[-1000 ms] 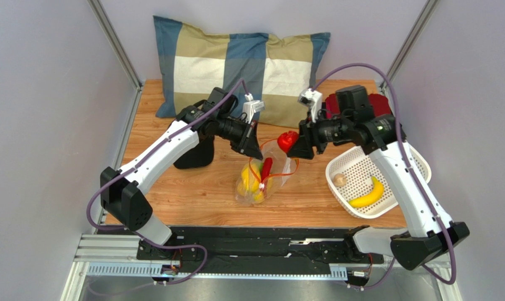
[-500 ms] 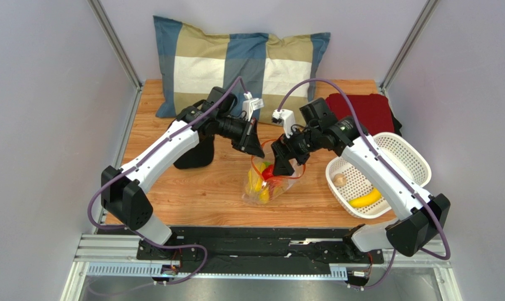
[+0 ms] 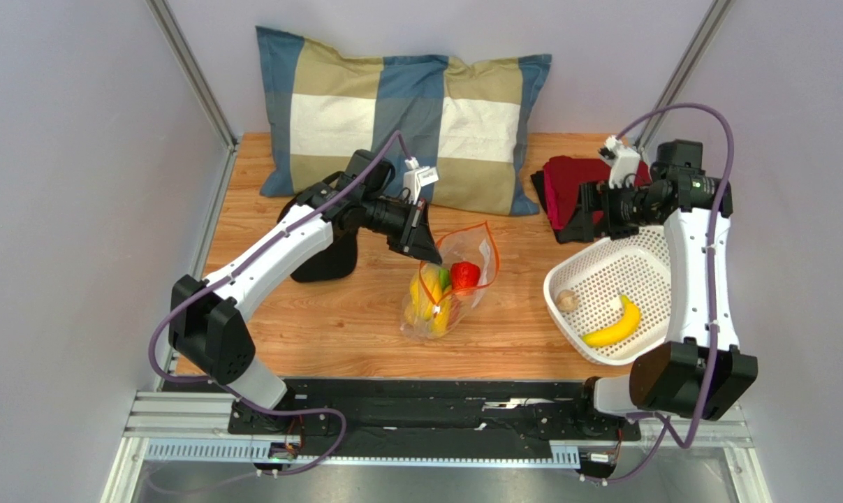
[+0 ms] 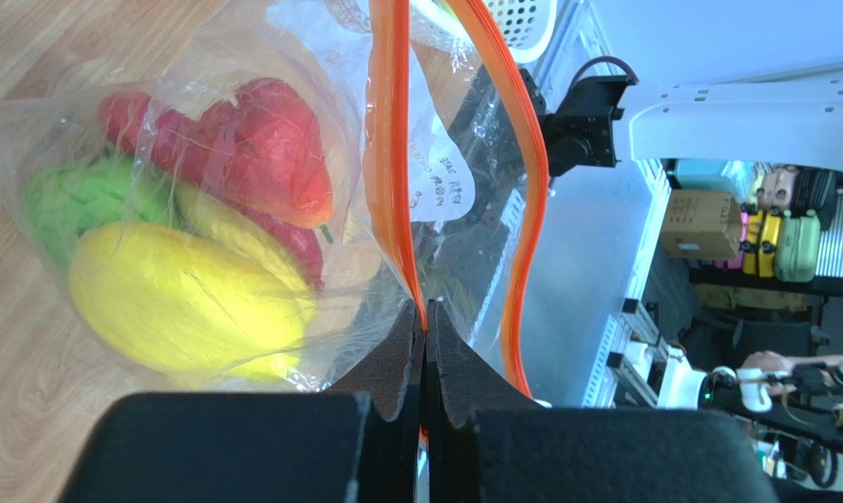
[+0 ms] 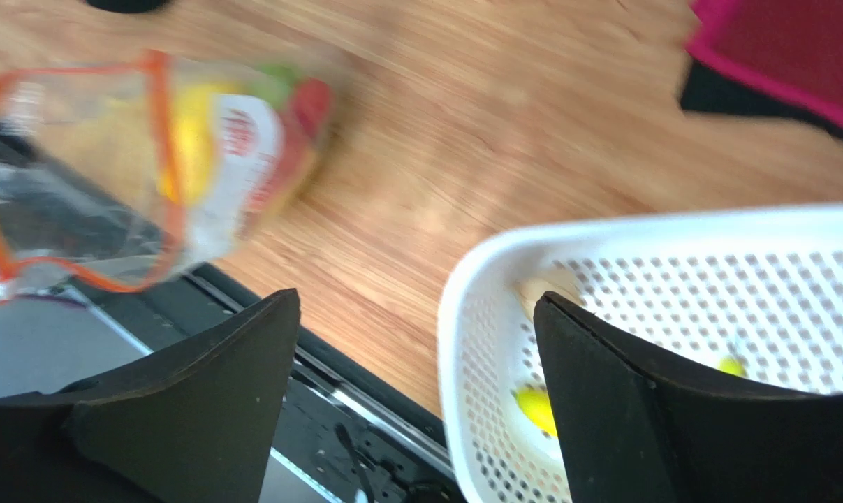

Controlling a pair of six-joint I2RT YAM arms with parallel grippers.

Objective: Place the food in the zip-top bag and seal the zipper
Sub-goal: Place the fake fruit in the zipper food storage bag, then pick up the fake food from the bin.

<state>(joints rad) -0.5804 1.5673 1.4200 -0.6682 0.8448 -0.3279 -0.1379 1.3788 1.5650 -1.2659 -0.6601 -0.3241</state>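
Observation:
The clear zip-top bag [image 3: 448,285] lies mid-table with its mouth held up. My left gripper [image 3: 421,244] is shut on the orange zipper strip [image 4: 396,178] at one side of the open mouth; the other side [image 4: 527,178] hangs free. Inside the bag are a red piece [image 4: 273,147], a green piece [image 4: 58,199] and yellow pieces [image 4: 174,293]. My right gripper [image 3: 580,221] is open and empty above the far edge of the white basket [image 3: 646,257]. The basket holds the yellow banana [image 3: 614,324] and a small beige piece [image 3: 568,300]. The slider tab is visible at the near end of the zipper strip.
A plaid pillow [image 3: 404,110] lies at the back. A dark red cloth [image 3: 572,176] lies behind the basket. A black object [image 3: 326,262] stands left of the bag under my left arm. The right wrist view is blurred and shows the bag [image 5: 184,157] and the basket rim [image 5: 467,314].
My right gripper let the red piece go into the bag, then swung right and back to above the basket, open and empty. My left gripper has kept its hold on the bag's mouth.

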